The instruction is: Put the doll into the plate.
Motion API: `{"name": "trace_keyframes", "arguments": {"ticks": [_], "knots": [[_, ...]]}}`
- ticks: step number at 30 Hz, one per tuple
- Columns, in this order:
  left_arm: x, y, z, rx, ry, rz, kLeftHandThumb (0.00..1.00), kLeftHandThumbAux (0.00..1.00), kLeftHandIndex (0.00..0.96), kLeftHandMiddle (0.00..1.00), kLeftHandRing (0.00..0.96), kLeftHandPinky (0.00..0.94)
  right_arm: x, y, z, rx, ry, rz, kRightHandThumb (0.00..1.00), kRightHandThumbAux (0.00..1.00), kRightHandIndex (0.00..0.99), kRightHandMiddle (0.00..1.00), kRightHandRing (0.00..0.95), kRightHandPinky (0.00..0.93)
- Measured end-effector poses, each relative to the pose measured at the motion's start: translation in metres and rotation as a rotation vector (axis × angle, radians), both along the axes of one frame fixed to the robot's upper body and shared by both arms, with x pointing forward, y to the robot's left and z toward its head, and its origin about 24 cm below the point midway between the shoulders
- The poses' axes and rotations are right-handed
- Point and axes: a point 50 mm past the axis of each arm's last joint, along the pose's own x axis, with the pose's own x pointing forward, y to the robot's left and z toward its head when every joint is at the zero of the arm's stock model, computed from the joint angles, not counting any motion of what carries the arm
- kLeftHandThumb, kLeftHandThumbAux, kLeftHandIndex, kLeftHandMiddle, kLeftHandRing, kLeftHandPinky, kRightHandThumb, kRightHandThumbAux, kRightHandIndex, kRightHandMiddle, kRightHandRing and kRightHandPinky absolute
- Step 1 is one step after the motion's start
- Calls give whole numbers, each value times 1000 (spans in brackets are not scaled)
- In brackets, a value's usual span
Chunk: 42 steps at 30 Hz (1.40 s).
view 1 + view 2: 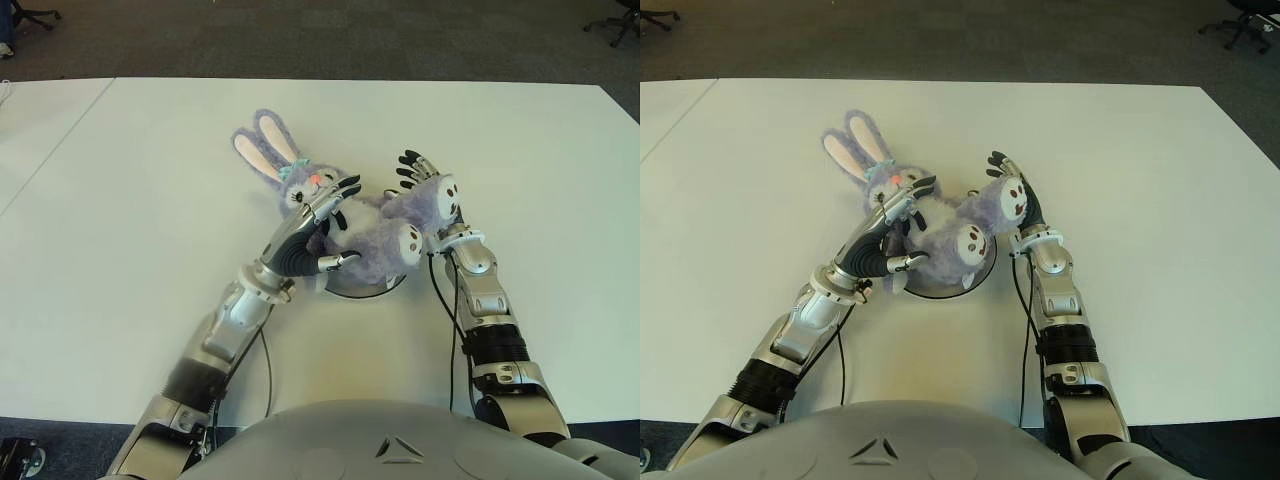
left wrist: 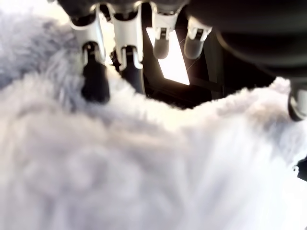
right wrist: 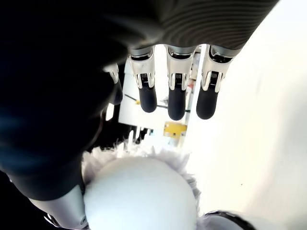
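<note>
A purple plush bunny doll [image 1: 372, 232] with long pink-lined ears lies on its back over a round metal plate [image 1: 352, 290] at the table's middle. Its head and ears hang past the plate's far-left rim. My left hand [image 1: 312, 228] lies on the doll's chest from the left, its fingers [image 2: 94, 76] nearly straight on the fur [image 2: 144, 167] and its thumb sticking out near the plate. My right hand [image 1: 425, 178] stands at the doll's right side, its fingers [image 3: 176, 101] straight and spread, and one white foot sole [image 3: 139, 196] is against its palm.
The white table [image 1: 120, 220] runs wide on every side, with a seam at the far left. Dark carpet lies beyond its far edge, with chair bases [image 1: 615, 22] at the upper corners. Black cables [image 1: 440, 290] trail along both forearms.
</note>
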Motion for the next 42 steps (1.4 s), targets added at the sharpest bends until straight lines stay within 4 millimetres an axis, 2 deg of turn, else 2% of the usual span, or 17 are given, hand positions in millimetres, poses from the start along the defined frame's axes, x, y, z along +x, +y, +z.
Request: {"name": "trace_keyframes", "arguments": {"ticks": [4,20,42], "knots": [[2,1,1,21,-8,4,85,238,0,0,0,0,0,0,-2,7,-6,10,161,715,7,43,51,63],[10,10,0,43,-38,72,12,200,0,0,0,0,0,0,-9,8,-16,27,147,675,2,20,30,66],[28,40,2,-47,-86,163,60,174,0,0,0,0,3,1,-11,7,-29,42,158,668,4,23,37,76]]}}
